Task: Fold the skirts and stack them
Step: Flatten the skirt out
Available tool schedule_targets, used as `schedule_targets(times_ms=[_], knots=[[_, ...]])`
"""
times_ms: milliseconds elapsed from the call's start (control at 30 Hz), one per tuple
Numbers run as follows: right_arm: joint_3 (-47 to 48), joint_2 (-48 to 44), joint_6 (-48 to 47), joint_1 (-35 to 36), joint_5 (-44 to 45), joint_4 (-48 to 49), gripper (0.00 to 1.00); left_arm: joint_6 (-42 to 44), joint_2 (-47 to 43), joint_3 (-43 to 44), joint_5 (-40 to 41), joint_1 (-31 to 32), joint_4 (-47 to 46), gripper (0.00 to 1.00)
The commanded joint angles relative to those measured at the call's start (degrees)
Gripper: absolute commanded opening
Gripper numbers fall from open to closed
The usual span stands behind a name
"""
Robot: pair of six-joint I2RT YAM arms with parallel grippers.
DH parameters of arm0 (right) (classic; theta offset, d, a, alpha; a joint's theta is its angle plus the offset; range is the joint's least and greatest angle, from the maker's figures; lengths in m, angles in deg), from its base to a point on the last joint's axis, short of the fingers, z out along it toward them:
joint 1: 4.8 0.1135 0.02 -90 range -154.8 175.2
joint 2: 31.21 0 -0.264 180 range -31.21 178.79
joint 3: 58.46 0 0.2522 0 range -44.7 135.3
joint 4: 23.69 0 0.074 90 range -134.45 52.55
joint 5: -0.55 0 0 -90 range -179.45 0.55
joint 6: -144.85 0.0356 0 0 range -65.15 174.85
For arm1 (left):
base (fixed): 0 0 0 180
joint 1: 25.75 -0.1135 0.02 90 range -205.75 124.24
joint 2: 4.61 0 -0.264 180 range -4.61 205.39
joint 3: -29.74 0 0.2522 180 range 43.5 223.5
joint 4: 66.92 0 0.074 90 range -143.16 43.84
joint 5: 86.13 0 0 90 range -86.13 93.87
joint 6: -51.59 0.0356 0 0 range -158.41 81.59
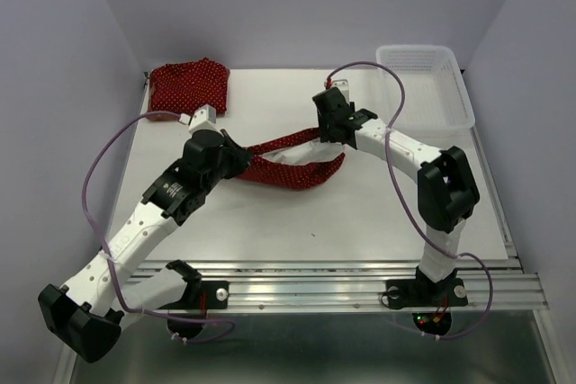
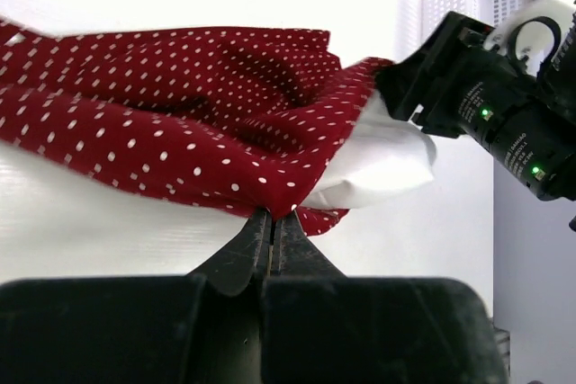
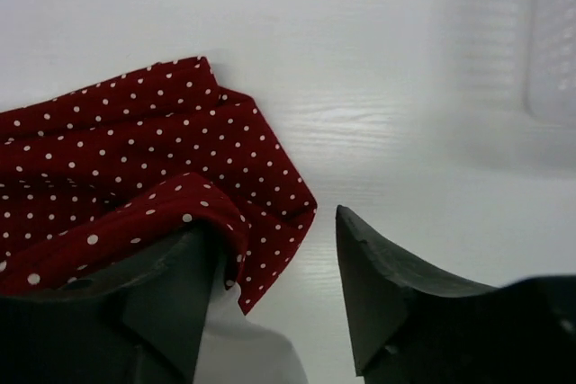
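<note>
The dotted skirt (image 1: 297,171) lies mid-tabletop with its white lining showing, drawn out between both arms, likely to flatten it for folding. The left gripper (image 2: 272,218) is pressed together on one edge as an anchor. The right gripper (image 3: 277,222) stands spread, with cloth draped over one finger and not clamped.

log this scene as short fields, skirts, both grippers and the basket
skirts in view: two, both dark red with white dots
folded dotted skirt: far left corner of the table, no gripper on it
lined dotted skirt: mid table, between the two arms, white lining showing
left gripper: shut on the lined dotted skirt's edge
right gripper: jaws apart, cloth draped over one finger, not pinched
basket: white mesh, far right corner
</note>
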Motion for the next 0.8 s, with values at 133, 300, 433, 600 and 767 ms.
schedule_targets(times_ms=[133, 300, 433, 600, 767], knots=[[-2.37, -10.94, -2.86, -1.15, -22.77, 0.06, 0.83, 0.20, 4.97, 0.58, -5.12, -0.21, -3.35, 0.00], [-12.28, -21.14, -0.14, -1.76, -19.00, 0.59, 1.00, 0.19, 3.83, 0.23, -4.68, -0.21, -4.23, 0.00], [-20.63, -26.33, 4.34, -2.47, -22.67, 0.86, 1.00, 0.46, 4.53, 0.05, -4.50, -0.12, -3.88, 0.00], [-28.83, -28.54, 6.72, -2.99, -32.84, 8.64, 0.92, 0.81, 5.41, -0.03, -5.38, -0.21, -4.05, 0.00], [-28.94, -23.80, 2.42, -2.99, -43.41, 23.06, 0.49, 0.81, 5.24, -0.65, -6.26, -0.21, -4.32, 0.00]])
